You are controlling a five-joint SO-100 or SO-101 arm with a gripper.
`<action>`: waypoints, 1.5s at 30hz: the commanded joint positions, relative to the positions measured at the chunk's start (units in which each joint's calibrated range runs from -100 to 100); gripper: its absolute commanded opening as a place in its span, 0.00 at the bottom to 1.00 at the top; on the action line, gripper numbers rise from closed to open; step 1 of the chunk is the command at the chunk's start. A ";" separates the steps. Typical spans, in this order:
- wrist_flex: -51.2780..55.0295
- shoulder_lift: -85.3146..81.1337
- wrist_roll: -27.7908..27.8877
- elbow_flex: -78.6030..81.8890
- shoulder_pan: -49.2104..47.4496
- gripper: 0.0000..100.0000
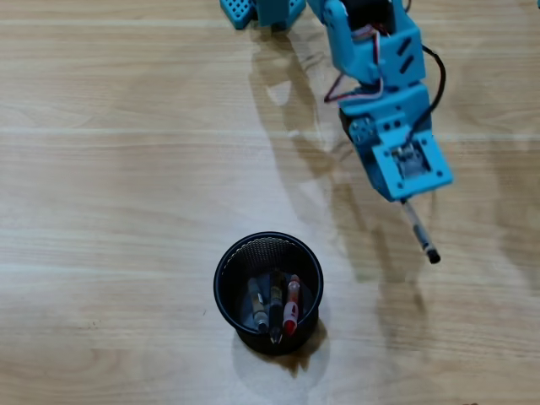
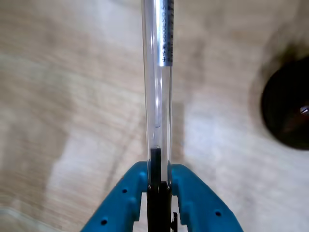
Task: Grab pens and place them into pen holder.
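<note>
Carry step, by the look of it: gripper clamped narrow on the clear stick pen, held clear of the table, up and right of the pen holder in the overhead view. Three pens already inside. Next, likely: swing over the rim, tip down, release.

A pale wood-grain counter fills the overhead view from edge to edge, its grain running in long streaks from left to right with a few lighter bands across it. The surface has a soft sheen, and light from above throws faint, broad grey shadows onto it towards the right half. In the wrist view the same light wood appears blurred, crossed by dim shadow patches. No walls, floor or windows show.
</note>
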 commanded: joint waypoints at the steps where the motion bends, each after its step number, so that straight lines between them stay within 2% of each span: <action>1: -0.90 -8.04 1.84 -7.80 3.80 0.02; 13: -2.08 -11.94 2.10 -20.02 10.84 0.02; 17: -12.65 -11.09 2.31 -18.12 12.94 0.02; 26: -43.90 -4.39 1.84 -6.44 17.15 0.02; 38: -70.78 3.00 1.78 17.45 20.90 0.02; 45: -84.63 4.45 -0.10 29.12 21.99 0.02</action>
